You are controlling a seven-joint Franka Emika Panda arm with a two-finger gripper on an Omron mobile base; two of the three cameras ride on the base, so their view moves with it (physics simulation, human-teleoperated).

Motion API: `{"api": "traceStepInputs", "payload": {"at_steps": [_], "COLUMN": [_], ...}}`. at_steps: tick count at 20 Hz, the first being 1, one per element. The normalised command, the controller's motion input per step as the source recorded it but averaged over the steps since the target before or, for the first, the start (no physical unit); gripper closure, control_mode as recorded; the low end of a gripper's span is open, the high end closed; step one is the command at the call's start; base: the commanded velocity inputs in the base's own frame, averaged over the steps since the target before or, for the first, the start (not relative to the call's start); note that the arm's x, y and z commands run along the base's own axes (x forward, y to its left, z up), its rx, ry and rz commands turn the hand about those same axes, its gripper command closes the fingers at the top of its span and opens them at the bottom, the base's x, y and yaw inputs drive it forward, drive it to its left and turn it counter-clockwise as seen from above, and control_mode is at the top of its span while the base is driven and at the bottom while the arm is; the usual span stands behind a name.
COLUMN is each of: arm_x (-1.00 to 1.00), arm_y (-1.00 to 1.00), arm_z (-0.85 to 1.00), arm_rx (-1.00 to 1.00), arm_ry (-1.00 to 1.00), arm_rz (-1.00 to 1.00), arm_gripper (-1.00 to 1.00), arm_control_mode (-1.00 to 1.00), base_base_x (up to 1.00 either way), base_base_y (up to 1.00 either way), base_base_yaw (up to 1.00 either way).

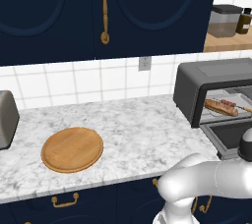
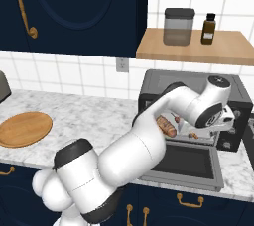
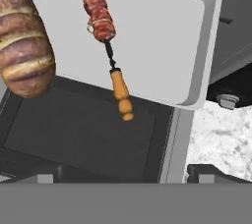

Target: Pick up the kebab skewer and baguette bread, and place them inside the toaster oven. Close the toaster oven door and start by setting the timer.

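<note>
The claw [image 3: 120, 181] is wide open and holds nothing. It hangs over the open toaster oven door [image 3: 83, 134]. The kebab skewer [image 3: 104, 26] and the baguette bread [image 3: 22, 41] lie side by side on the grey tray [image 3: 162, 36] inside the toaster oven [image 1: 206, 78].

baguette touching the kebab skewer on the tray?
Apart. The hand view shows a plain strip of bare tray between the baguette bread and the kebab skewer; the two lie side by side without meeting.

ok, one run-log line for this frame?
skewer: on tray | baguette: on tray | oven door: open | gripper: open, empty | next: reach for skewer
</note>
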Motion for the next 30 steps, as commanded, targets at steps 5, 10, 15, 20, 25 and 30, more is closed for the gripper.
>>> {"api": "traceStepInputs", "payload": {"at_steps": [5, 10, 15, 20, 25, 30], "arm_x": [-0.59, -0.11, 0.02, 0.1, 0.25, 0.29], "arm_y": [0.02, 0.21, 0.36, 0.15, 0.04, 0.0], "arm_z": [-0.09, -0.33, -0.4, -0.37, -0.18, -0.18], "arm_rx": [0.0, 0.0, 0.0, 0.0, -0.01, 0.0], "arm_ry": [0.17, 0.1, 0.0, 0.0, -0.01, 0.0], "arm_rz": [-0.29, -0.32, -0.27, -0.11, -0.09, -0.13], "arm_gripper": [-1.0, -1.0, -1.0, -1.0, -1.0, -1.0], "arm_control_mode": [-1.0, -1.0, -1.0, -1.0, -1.0, -1.0], "base_base_x": [0.0, 0.0, 0.0, 0.0, 0.0, 0.0], "base_base_y": [0.0, 0.0, 0.0, 0.0, 0.0, 0.0], "base_base_yaw": [0.0, 0.0, 0.0, 0.0, 0.0, 0.0]}}
